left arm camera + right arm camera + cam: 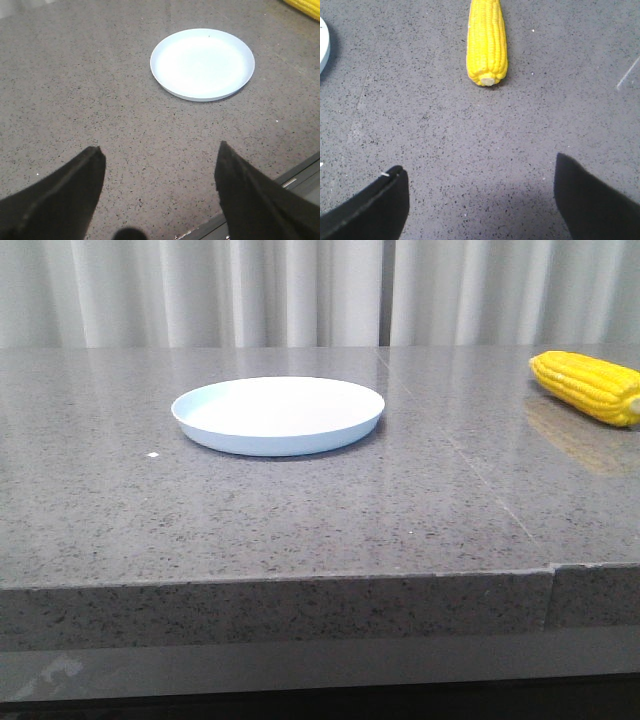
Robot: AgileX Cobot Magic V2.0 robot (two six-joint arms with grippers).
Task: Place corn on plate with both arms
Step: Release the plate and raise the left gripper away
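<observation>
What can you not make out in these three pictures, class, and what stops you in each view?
- Corn: front view, near end right at the picture's edge; far end cut off in the right wrist view.
- Plate: right wrist view, only a sliver inside the edge.
- Left gripper and right gripper: absent from the front view.

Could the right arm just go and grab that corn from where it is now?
Probably yes. The right gripper is open and empty, and the corn lies ahead of it on bare table, pale cut end facing the fingers, with nothing between. The plate sits well aside.

Open countertop (pixel 300 520) separates the plate (pixel 278 415) and corn (pixel 588 386).
</observation>
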